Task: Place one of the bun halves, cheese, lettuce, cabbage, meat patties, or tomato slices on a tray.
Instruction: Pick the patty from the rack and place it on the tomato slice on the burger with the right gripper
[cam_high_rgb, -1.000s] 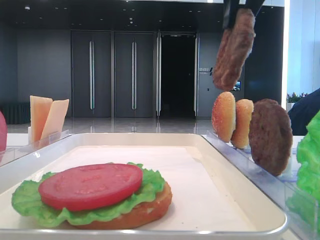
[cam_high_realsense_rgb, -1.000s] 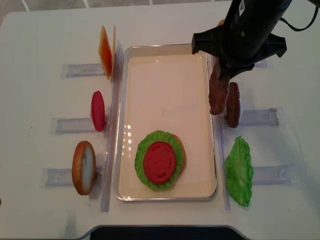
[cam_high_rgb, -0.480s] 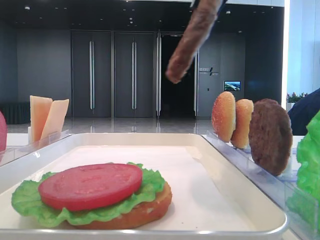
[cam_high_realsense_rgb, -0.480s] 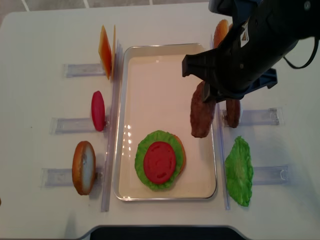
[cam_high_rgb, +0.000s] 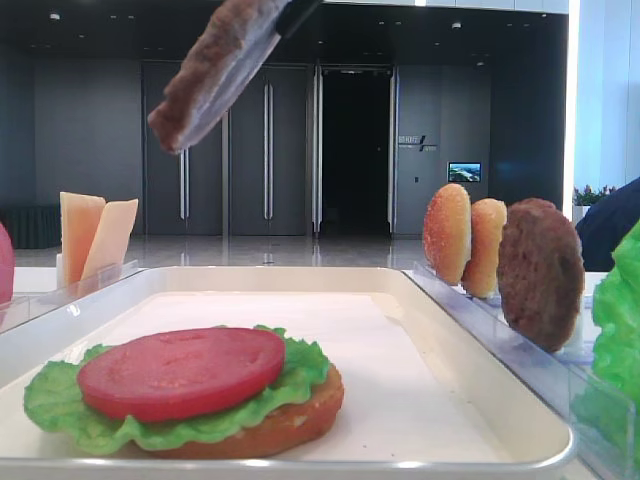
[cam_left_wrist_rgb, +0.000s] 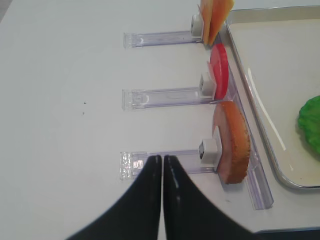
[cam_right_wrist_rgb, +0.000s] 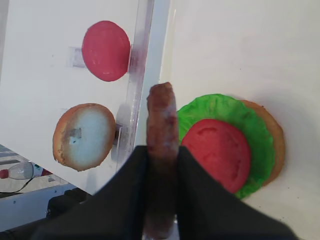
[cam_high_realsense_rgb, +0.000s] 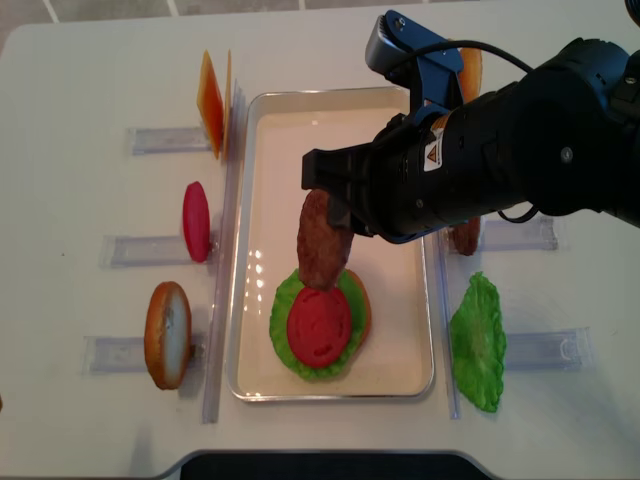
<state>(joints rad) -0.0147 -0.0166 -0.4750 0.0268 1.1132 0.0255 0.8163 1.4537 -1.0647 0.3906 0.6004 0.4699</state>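
Note:
My right gripper (cam_high_realsense_rgb: 338, 200) is shut on a dark-brown meat patty (cam_high_realsense_rgb: 322, 242), held on edge and tilted above the cream tray (cam_high_realsense_rgb: 330, 140). In the right wrist view the patty (cam_right_wrist_rgb: 161, 117) sits between the black fingers, just left of the stack below. That stack is a bun half (cam_high_realsense_rgb: 363, 305), lettuce (cam_high_realsense_rgb: 284, 303) and a tomato slice (cam_high_realsense_rgb: 319, 326) at the tray's near end. A second patty (cam_high_rgb: 540, 272) stands in the right rack. My left gripper (cam_left_wrist_rgb: 162, 158) is shut and empty over the table, left of a racked bun half (cam_left_wrist_rgb: 233, 142).
Clear racks flank the tray. On the left stand cheese (cam_high_realsense_rgb: 211, 100), a tomato slice (cam_high_realsense_rgb: 196, 221) and a bun half (cam_high_realsense_rgb: 167, 334). On the right are two bun halves (cam_high_rgb: 448, 232), partly hidden by the arm from above, and a lettuce leaf (cam_high_realsense_rgb: 478, 340).
The right gripper has carried the patty left from the right rack, across the tray rim, to above the stack, tilting it more. The left gripper has not moved.

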